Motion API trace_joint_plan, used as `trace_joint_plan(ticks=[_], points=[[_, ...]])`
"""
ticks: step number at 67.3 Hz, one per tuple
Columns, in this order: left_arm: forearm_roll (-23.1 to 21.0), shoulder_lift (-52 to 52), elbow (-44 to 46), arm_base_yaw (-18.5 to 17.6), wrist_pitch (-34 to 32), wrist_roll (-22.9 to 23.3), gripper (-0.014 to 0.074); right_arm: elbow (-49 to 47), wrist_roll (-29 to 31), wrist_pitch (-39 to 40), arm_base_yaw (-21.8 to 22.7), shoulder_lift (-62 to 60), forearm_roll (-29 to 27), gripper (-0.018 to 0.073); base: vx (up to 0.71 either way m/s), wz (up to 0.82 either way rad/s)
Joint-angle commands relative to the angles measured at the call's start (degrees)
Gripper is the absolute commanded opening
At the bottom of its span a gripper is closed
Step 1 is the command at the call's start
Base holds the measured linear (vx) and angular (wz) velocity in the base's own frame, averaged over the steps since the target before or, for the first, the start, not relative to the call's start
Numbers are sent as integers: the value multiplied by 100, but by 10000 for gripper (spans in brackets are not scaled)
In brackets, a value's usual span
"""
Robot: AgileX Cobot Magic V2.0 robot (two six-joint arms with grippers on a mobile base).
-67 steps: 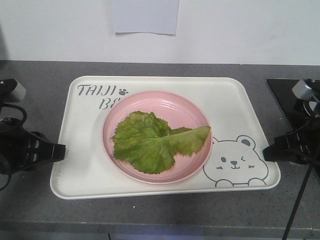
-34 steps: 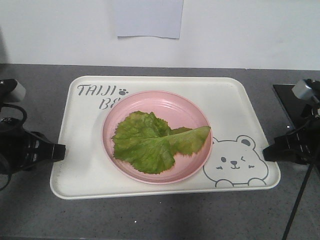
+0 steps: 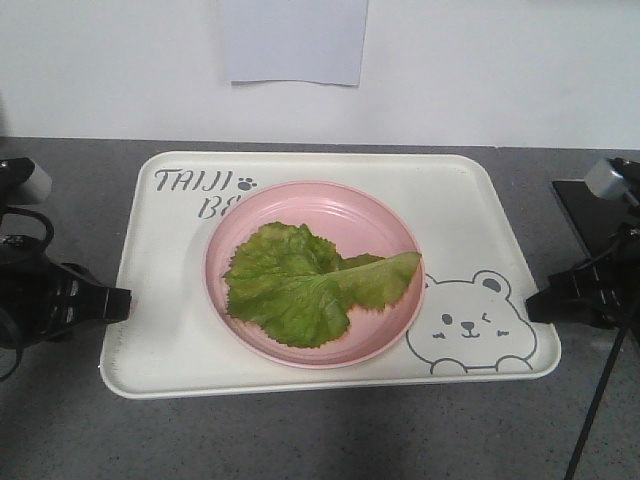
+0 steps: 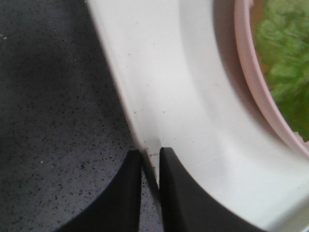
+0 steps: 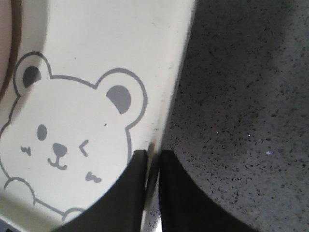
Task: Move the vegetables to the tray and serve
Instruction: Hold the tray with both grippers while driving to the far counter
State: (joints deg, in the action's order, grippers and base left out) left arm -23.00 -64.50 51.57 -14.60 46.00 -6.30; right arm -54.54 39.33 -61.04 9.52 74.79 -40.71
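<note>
I have the tray (image 3: pixel 455 215) flat on the grey counter (image 3: pixel 320 435), and the pink plate (image 3: pixel 375 215) sits in its middle with the vegetables (image 3: pixel 300 285) lying on it. My left gripper (image 4: pixel 150 166) is at 9 o'clock of the tray, its 2 fingers pinching the thin rim; my right gripper (image 5: pixel 153 166) does the same at 3 o'clock, just beside the bear drawing (image 5: pixel 67 145).

I judge the tray stiff but light, with a smooth surface, so the plate may slide if I tilt it. The leaves are limp and very light and will not resist any shake. The rim is narrow, so the hold is small; I think both sides must rise together and stay level.
</note>
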Motion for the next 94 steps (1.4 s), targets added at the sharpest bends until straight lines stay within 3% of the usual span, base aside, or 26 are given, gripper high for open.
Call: trace_joint_plan(ticks=[1, 94], points=[[-125, 146, 151, -61, -161, -245, -6, -171, 187, -17, -25, -181, -366, -6, 7, 0], [-131, 146, 151, -61, -161, -245, -6, -171, 187, -17, -25, -181, -366, -6, 2, -1]])
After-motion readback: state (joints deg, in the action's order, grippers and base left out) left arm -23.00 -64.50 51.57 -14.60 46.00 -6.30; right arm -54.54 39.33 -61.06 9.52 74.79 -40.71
